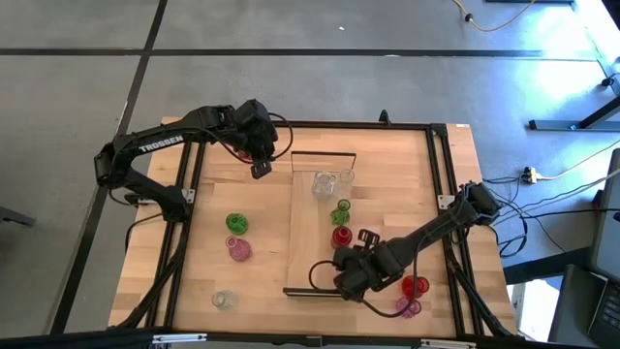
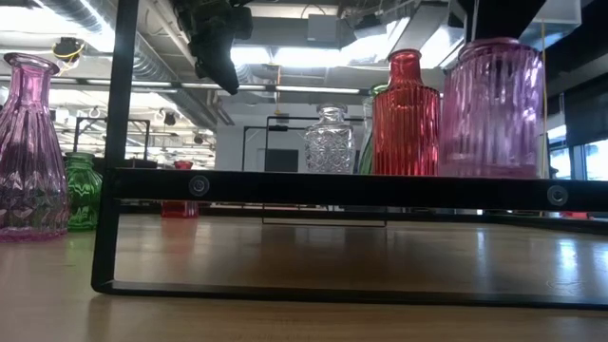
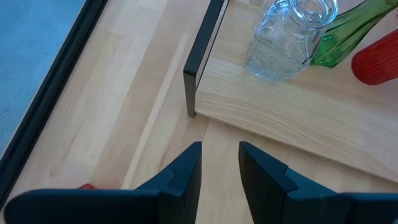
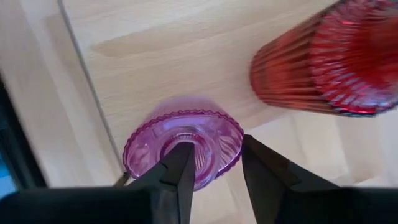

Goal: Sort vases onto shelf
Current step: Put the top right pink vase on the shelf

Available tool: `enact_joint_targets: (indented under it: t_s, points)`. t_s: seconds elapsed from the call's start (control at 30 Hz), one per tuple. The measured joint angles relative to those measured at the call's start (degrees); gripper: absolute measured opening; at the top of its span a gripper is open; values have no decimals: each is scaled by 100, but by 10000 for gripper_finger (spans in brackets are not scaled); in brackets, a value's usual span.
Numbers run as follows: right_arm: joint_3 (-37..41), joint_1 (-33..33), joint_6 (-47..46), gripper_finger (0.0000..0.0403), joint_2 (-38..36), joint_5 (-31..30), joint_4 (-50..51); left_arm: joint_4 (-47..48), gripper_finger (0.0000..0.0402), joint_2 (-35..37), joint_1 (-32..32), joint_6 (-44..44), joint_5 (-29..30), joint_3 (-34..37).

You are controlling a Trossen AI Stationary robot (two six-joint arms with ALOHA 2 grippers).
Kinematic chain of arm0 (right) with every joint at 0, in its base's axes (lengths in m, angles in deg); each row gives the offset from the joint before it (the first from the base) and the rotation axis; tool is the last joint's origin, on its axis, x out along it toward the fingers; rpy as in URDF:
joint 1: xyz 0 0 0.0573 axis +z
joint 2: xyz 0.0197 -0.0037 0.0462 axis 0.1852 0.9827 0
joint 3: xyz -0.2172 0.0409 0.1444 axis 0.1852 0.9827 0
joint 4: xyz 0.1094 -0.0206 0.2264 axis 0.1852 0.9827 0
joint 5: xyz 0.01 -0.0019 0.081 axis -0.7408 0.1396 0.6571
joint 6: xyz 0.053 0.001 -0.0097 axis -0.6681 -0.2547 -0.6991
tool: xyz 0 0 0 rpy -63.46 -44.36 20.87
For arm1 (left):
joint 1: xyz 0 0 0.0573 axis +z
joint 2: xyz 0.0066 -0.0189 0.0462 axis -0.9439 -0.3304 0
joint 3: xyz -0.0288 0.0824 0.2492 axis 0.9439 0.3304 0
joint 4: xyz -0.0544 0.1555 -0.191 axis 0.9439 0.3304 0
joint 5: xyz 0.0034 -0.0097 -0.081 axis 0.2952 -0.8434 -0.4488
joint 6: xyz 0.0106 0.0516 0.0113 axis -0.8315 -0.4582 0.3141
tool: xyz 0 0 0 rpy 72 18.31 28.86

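The shelf (image 1: pixel 308 242) lies lengthwise in the middle of the table. Two clear vases (image 1: pixel 323 184), a green one (image 1: pixel 341 213) and a red one (image 1: pixel 340 237) stand on it. My right gripper (image 1: pixel 351 279) is over the shelf's near end, part open at a ribbed pink vase (image 4: pixel 183 146) that stands beside the red vase (image 4: pixel 323 62). In the low view this pink vase (image 2: pixel 489 104) stands upright on the shelf. My left gripper (image 3: pixel 221 162) hangs open and empty off the shelf's far left corner (image 3: pixel 189 81), next to a red vase (image 1: pixel 242 153). My right gripper comes at the pink vase from above, pointing down. One finger (image 4: pixel 180 165) sits over its mouth and the other (image 4: pixel 261 162) stands outside the scalloped rim (image 4: pixel 233 140), with the wall between them. The vase stands upright with its base on the shelf.
Left of the shelf stand a green vase (image 1: pixel 235 223), a pink one (image 1: pixel 239 250) and a clear one (image 1: pixel 224 301). Right of its near end stand a red vase (image 1: pixel 415 287) and a pink one (image 1: pixel 407 307). A dark frame (image 1: pixel 184 184) rims the table.
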Motion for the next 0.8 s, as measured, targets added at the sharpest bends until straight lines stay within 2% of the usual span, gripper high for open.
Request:
enact_joint_targets:
  t_s: [0.8]
  points:
    - [0,-2,-250,118,-40,-31,-298,0,101,0,-1,28,0,0]
